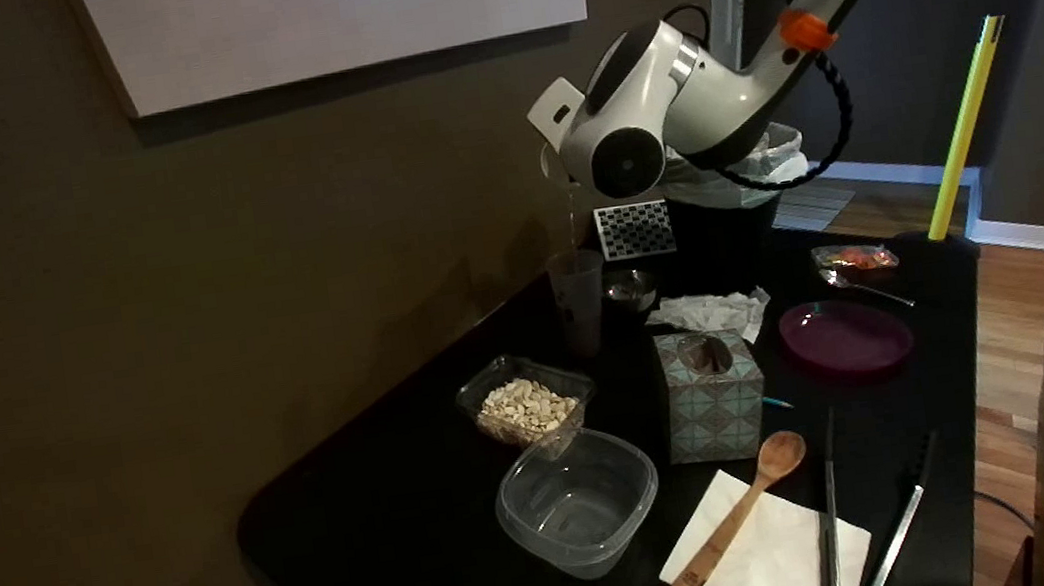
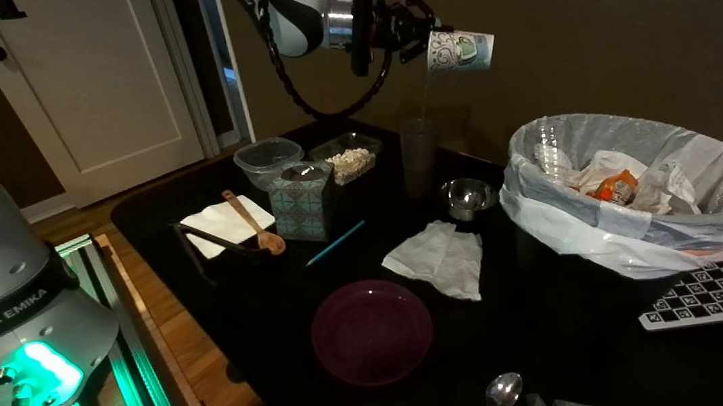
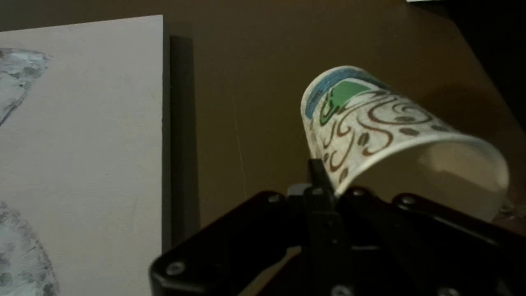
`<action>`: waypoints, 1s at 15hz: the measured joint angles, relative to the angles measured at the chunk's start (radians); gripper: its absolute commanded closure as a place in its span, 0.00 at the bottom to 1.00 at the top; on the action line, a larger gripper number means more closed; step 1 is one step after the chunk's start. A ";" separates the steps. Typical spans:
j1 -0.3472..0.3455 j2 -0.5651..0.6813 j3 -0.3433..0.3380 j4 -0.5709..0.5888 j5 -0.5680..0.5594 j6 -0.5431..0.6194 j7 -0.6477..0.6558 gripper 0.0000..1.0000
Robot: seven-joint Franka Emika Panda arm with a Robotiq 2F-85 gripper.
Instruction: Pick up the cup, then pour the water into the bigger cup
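Note:
The cup (image 2: 461,50) is a white paper cup printed with brown swirls and a green and blue patch. My gripper (image 3: 331,185) is shut on its wall near the rim and holds it in the air, tipped on its side with the mouth slightly down. The cup also fills the right of the wrist view (image 3: 370,115). It is partly hidden behind the arm in an exterior view (image 1: 553,166). A thin stream of water (image 1: 571,216) falls from its mouth into the bigger cup (image 1: 580,300), a greyish see-through tumbler standing upright below. The tumbler also shows in an exterior view (image 2: 420,162).
A metal bowl (image 2: 467,196) stands beside the tumbler. A tub of nuts (image 1: 527,408), a clear tub (image 1: 578,502) and a tissue box (image 1: 713,399) stand on the table. A lined trash bin (image 2: 612,249) stands near the wall. A purple plate (image 2: 372,332) lies farther off.

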 measured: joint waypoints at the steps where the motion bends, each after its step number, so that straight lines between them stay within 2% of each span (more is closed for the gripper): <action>1: 0.000 0.000 0.002 -0.001 -0.007 -0.009 0.001 0.99; 10: 0.002 -0.007 0.021 -0.018 -0.053 -0.089 0.021 0.99; 15: 0.002 -0.013 0.024 -0.026 -0.063 -0.094 0.030 0.99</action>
